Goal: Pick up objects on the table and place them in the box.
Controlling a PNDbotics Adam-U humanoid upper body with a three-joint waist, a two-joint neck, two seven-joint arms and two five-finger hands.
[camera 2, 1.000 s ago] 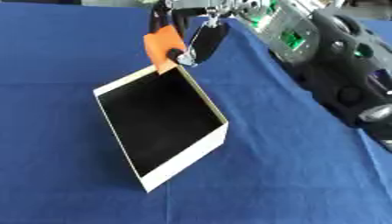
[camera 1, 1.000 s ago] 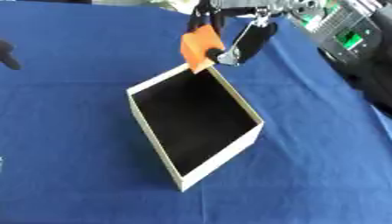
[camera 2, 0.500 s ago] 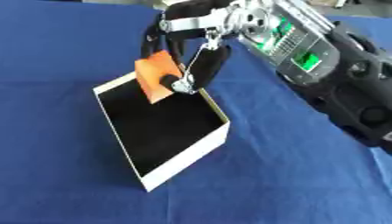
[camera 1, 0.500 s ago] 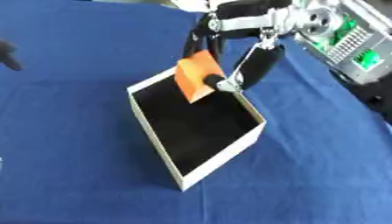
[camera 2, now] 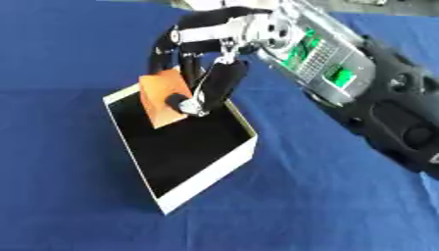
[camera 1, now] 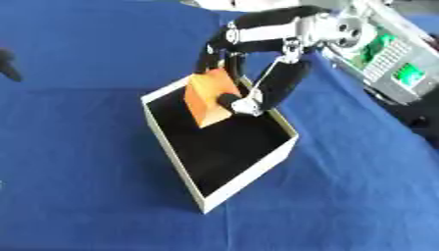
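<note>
An orange block (camera 1: pixel 209 98) hangs tilted over the far part of the white-walled, black-lined box (camera 1: pixel 249 177) in the middle of the blue table. My right hand (camera 1: pixel 257 88) reaches in from the upper right and is shut on the block, thumb in front and fingers behind it. The block's lower edge dips just inside the box opening. Only a dark tip of my left hand (camera 1: pixel 9 64) shows at the left edge.
The blue cloth (camera 1: pixel 77 186) covers the whole table. My right forearm (camera 2: pixel 326 54), with green-lit panels, crosses the upper right. No other loose objects show around the box.
My right hand has carried the orange block from above the box's far corner down and inward, so it now hangs inside the box opening. The camera view has not shifted.
</note>
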